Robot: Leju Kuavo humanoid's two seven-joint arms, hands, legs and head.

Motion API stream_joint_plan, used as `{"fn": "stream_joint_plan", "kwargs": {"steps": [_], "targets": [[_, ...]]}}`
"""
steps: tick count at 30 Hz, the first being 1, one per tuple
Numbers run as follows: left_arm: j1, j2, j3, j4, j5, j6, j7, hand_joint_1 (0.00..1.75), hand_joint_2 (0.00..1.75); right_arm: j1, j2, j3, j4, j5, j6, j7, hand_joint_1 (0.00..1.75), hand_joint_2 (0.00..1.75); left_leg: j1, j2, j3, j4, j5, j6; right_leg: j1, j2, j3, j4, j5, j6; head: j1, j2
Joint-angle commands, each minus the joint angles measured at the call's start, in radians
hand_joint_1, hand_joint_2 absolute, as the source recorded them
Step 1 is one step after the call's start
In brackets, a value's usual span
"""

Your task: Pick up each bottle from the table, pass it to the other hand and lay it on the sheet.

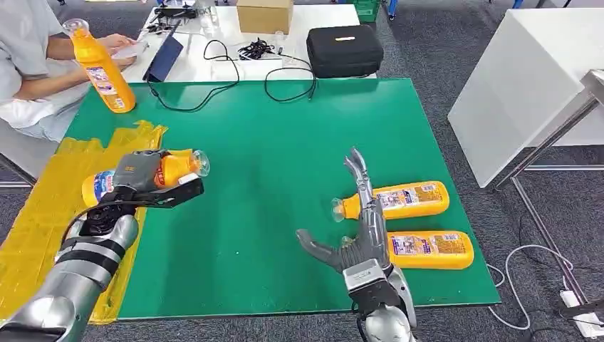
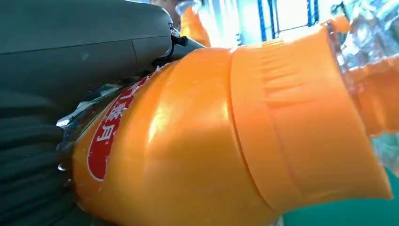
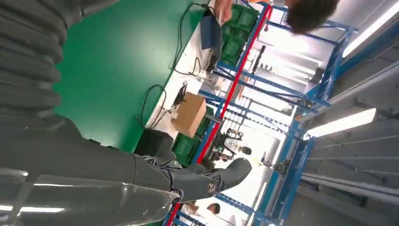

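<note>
My left hand (image 1: 146,182) grips an orange bottle (image 1: 174,167) with a clear cap, held sideways above the left edge of the green table (image 1: 285,157), over the yellow sheet (image 1: 50,214). Up close the same orange bottle (image 2: 226,136) lies against the grey thumb. My right hand (image 1: 360,228) is open, fingers spread and pointing away from me, just left of two orange bottles (image 1: 402,200) (image 1: 427,249) lying on their sides on the green surface. A further orange bottle (image 1: 103,68) stands upright at the far left corner.
A person in a light shirt (image 1: 25,64) sits at the far left by the upright bottle. Behind the green table are a black case (image 1: 344,50), a cardboard box (image 1: 264,14), a tablet and cables. A white table (image 1: 527,78) stands to the right.
</note>
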Motion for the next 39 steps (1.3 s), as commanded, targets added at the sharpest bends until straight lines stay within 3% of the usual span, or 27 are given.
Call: {"fn": "stream_joint_plan", "kwargs": {"steps": [1,3,5,6,7,13,36,38,39], "targets": [[-0.049,-0.028,0.024,0.138,0.002,0.004,0.015,1.75,1.75,-0.032,-0.012,0.023,0.060,0.002,0.006,0.010,0.00,1.75,0.001,-0.001,0.005,0.000,-0.002,-0.001,0.001,-0.002,0.006,-0.001,-0.002,0.000,0.000,0.000],[-0.046,-0.027,0.021,0.148,-0.013,0.020,0.033,1.75,1.75,-0.035,-0.011,0.024,0.062,0.005,0.006,0.012,0.00,1.75,0.000,0.000,0.006,-0.001,-0.002,-0.001,0.000,-0.001,0.006,-0.001,-0.002,0.000,0.000,0.000],[-0.045,-0.027,0.017,0.157,-0.023,0.028,0.044,1.36,1.75,-0.038,-0.011,0.025,0.063,0.007,0.007,0.014,0.00,1.75,0.000,0.000,0.002,-0.001,-0.001,-0.001,0.000,0.000,0.003,-0.001,-0.001,0.000,0.000,0.000],[-0.049,-0.027,0.010,0.170,-0.050,0.042,0.072,0.28,1.75,-0.040,-0.011,0.025,0.063,0.009,0.009,0.017,0.00,1.75,0.000,0.000,0.005,-0.001,-0.002,-0.001,0.001,-0.001,0.006,-0.001,-0.002,0.000,0.000,0.000],[-0.049,-0.030,0.012,0.177,-0.060,0.049,0.084,0.00,1.75,-0.039,-0.011,0.025,0.062,0.011,0.010,0.019,0.00,1.75,0.000,0.000,0.004,0.000,-0.002,-0.001,0.000,-0.001,0.004,-0.001,-0.001,0.000,0.000,0.000],[-0.057,-0.071,0.011,0.201,-0.084,0.040,0.119,0.00,1.75,-0.020,-0.029,0.010,0.048,0.015,0.009,0.021,0.00,1.75,0.000,-0.003,0.004,-0.001,-0.001,-0.001,0.001,-0.003,0.006,-0.001,-0.002,0.000,0.000,0.000],[-0.045,-0.089,0.028,0.202,-0.091,0.052,0.134,0.00,1.75,-0.011,-0.029,-0.006,0.044,0.024,0.027,0.026,0.00,1.75,0.000,-0.002,0.005,0.000,-0.002,-0.001,0.001,-0.003,0.006,-0.001,-0.002,0.000,0.000,0.000],[-0.032,-0.098,0.059,0.188,-0.051,0.026,0.087,0.00,1.75,-0.010,-0.024,-0.007,0.045,0.031,0.030,0.027,0.00,1.75,0.000,-0.002,0.006,0.000,-0.002,-0.001,0.000,-0.003,0.006,-0.001,-0.002,0.000,0.000,0.000],[-0.014,-0.117,0.104,0.159,0.062,-0.063,-0.006,0.00,1.75,-0.007,-0.023,-0.009,0.047,0.040,0.029,0.028,0.00,1.75,0.000,-0.001,0.005,0.000,-0.002,-0.001,0.001,-0.002,0.006,-0.001,-0.002,0.000,0.000,0.000]]}}
